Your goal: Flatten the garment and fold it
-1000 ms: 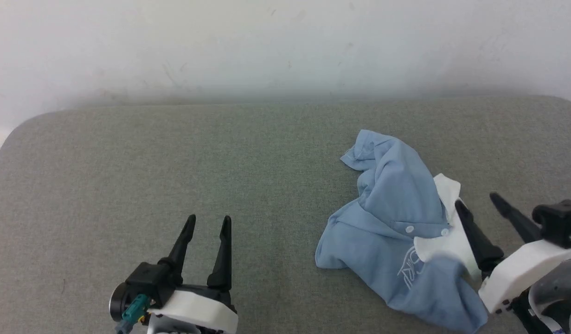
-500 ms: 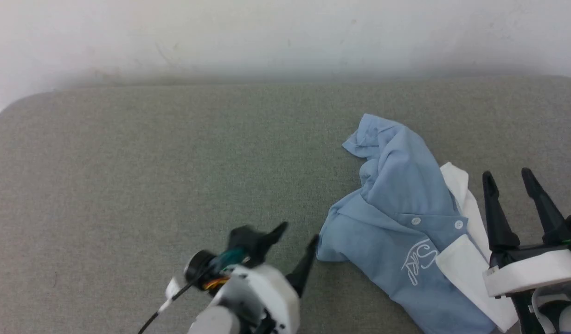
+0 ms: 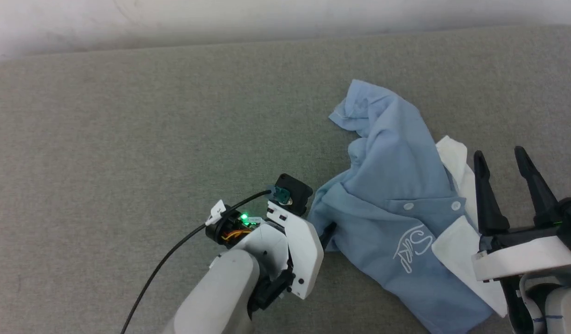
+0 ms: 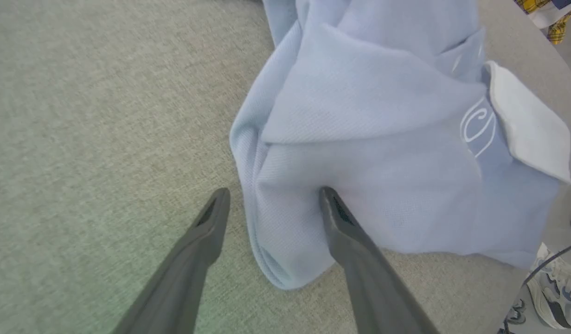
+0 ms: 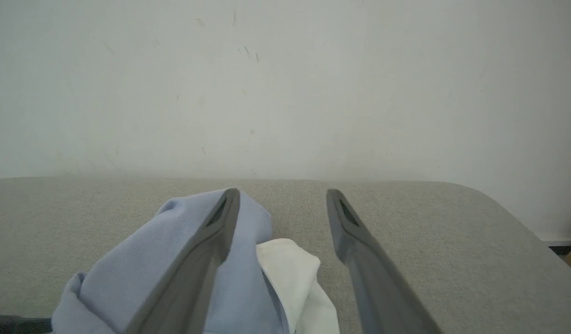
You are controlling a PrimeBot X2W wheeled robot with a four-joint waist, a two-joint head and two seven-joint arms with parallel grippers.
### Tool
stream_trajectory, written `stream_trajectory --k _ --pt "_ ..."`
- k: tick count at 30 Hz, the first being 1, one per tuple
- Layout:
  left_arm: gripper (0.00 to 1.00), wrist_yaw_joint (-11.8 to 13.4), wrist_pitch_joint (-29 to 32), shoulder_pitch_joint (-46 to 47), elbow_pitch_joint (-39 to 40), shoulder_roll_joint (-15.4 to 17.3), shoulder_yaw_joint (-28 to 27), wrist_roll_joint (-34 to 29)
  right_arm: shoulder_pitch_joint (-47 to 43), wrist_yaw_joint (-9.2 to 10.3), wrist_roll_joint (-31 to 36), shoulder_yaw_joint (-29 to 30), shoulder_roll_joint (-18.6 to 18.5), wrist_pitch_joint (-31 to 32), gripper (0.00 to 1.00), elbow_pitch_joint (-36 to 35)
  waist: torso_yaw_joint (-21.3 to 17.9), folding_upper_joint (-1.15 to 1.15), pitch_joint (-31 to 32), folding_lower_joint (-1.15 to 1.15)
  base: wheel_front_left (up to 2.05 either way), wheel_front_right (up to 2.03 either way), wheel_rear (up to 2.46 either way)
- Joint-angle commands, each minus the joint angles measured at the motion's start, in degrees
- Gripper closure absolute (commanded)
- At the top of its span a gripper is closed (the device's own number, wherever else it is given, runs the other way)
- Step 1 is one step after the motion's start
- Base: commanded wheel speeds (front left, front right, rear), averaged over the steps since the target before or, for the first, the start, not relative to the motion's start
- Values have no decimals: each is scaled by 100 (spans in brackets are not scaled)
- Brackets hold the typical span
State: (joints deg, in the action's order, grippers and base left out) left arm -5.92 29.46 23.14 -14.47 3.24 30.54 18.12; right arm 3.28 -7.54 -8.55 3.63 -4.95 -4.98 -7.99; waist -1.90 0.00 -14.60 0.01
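Fingers (image 4: 206, 232) apart, the left claw (image 4: 273, 192) has swung over to straddle the polo shirt (image 3: 387, 185) edge, ready to pinch; right claw (image 3: 498, 152), also apart, sits beside its collar (image 3: 452, 253).

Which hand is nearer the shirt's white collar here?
Right. The right hand stands open right beside the white collar, on its outer side; the left hand, also open, straddles the garment's opposite blue edge, away from the collar.
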Motion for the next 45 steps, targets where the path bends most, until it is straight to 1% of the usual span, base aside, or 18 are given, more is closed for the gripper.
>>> stream_trajectory --k 1,3,4,5,7,11,16,23,26,28,29,30,32,35,39,40,42,45 --pt "0 37 -23 110 -137 8 27 -18 106 5 50 -21 40 -57 0 60 -136 0 -203 -1 0 0 0" --pt "0 30 3 121 -218 7 57 -13 110 5 61 -29 46 -76 0 90 -136 0 -216 -1 0 0 0" --pt "66 11 52 119 -289 13 103 7 112 5 72 -33 52 -97 0 117 -133 0 -223 -1 0 0 0" --pt "100 -15 94 102 -337 18 147 59 115 5 81 -31 58 -114 0 143 -124 0 -226 -1 0 0 0" --pt "100 -51 58 63 -361 22 175 185 119 5 106 -4 69 -140 0 199 -79 0 -200 -1 0 0 0" --pt "100 -19 -359 -79 -254 108 41 281 109 5 164 29 82 -157 0 306 59 0 21 -1 0 0 0" --pt "100 258 -930 -374 243 373 -422 375 59 5 238 129 81 -99 0 402 254 0 381 -1 0 0 0" --pt "100 757 -1472 -607 1127 1048 -1366 380 -39 5 320 210 134 -9 0 497 411 0 657 -1 0 0 0" --pt "100 928 -1792 -531 1231 1235 -1746 359 -39 5 333 192 158 20 0 562 413 0 646 -1 0 0 0" --pt "100 1045 -2041 -467 1125 1348 -1905 239 -28 5 333 148 172 60 0 614 389 0 609 -1 0 0 0" --pt "58 1089 -2185 -435 1017 1365 -1979 217 -22 5 333 120 177 74 0 639 379 0 587 -1 0 0 0" --pt "0 1123 -2302 -411 877 1374 -2023 195 -19 5 327 94 182 84 0 667 368 0 572 -1 0 0 0" --pt "0 1184 -2561 -370 645 1383 -2036 84 -24 5 328 56 190 96 0 723 352 0 552 -1 0 0 0" --pt "0 1264 -3008 -354 389 1294 -2093 55 -31 5 323 40 196 91 0 792 354 0 550 -1 0 0 0" --pt "0 1283 -3664 -395 313 1159 -2169 93 -55 5 311 38 201 96 0 845 422 0 622 -1 0 0 0" --pt "0 1274 -3857 -430 342 1136 -2189 100 -62 5 304 36 202 98 0 854 442 0 655 -1 0 0 0" --pt "0 1163 -4166 -538 450 1117 -2182 113 -81 5 285 43 203 104 0 870 492 0 733 -1 0 0 0" --pt "0 1050 -4385 -825 663 1113 -2192 40 -135 5 241 63 204 120 0 892 590 0 862 -1 0 0 0"
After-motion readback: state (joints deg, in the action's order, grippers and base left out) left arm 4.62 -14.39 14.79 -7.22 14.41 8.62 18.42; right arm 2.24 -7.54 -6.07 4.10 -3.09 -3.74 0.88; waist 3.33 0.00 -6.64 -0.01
